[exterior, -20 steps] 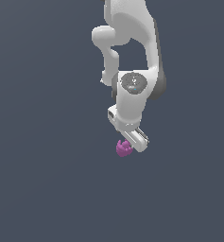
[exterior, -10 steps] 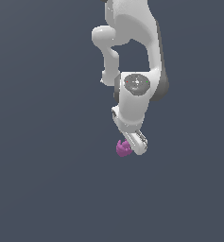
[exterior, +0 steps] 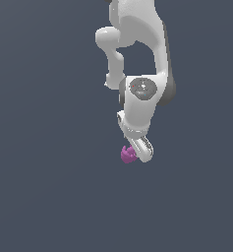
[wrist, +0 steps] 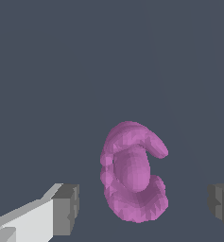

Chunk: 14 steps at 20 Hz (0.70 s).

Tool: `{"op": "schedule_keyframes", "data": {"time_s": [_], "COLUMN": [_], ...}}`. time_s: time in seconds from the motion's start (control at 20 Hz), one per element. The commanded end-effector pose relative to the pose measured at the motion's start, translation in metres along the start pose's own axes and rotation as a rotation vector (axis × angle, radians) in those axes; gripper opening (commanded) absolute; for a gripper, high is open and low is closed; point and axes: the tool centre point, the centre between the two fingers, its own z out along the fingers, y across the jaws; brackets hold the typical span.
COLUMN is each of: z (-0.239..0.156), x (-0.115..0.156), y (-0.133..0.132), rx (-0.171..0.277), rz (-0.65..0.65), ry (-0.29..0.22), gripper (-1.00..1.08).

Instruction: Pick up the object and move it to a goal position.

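Below the spread fingers of the hand [wrist: 142, 208] sits the object [wrist: 132, 172].

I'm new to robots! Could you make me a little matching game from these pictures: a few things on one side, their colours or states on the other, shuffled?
Things:
1. object
2. pincer
3. finger pads
4. arm

Descriptions:
A. white, bulky
B. magenta, lumpy
C. open, above the blob, not touching it
D. grey, blocky

Pairs: 1-B, 2-C, 3-D, 4-A
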Motion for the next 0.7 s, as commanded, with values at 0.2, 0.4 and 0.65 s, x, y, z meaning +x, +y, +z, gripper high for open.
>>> {"op": "schedule_keyframes", "data": {"time_s": [0.2, 0.4, 0.65], "z": [0.023, 0.042, 0.049], "x": [0.0, 0.0, 0.0], "y": [0.001, 0.002, 0.0], "rx": [-0.001, -0.001, -0.001], "rz": [0.002, 0.004, 0.004], "ry": [0.0, 0.0, 0.0], "gripper": [1.0, 1.0, 1.0]}}
